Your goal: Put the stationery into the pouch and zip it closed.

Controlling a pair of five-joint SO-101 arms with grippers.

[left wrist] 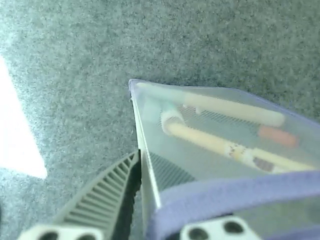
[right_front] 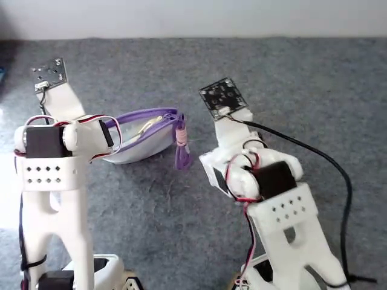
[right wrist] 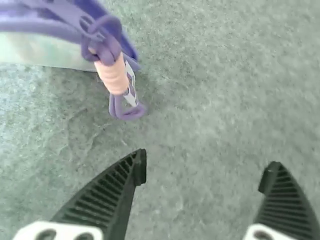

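I see the translucent, purple-trimmed pouch (right_front: pixel 139 148) lying at nine o'clock of the grey surface's (right_front: pixel 290 78) centre, mouth gaping, cream pens (left wrist: pixel 220 142) inside; its pink-beaded zip pull (right wrist: pixel 112 75) sits at the pouch's three o'clock end.

Grey felt-like tabletop (right_front: pixel 314 84), pale wall (right_front: pixel 193 18) behind, bright patch of light (left wrist: pixel 17 135).

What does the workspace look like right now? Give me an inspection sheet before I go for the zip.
Surface: grey carpet-like mat.
Job's things: translucent pouch with purple trim lies on the mat, pens inside; its mouth looks unzipped; zipper pull with a pink bead hangs at the end nearer the right arm.
Clutter: nothing seen.
Grippers: left hand shut on the pouch's corner; right hand open above the mat, near the zipper pull.
Cables: black cable trails from the right arm's wrist.
Surroundings: pale wall beyond the mat.
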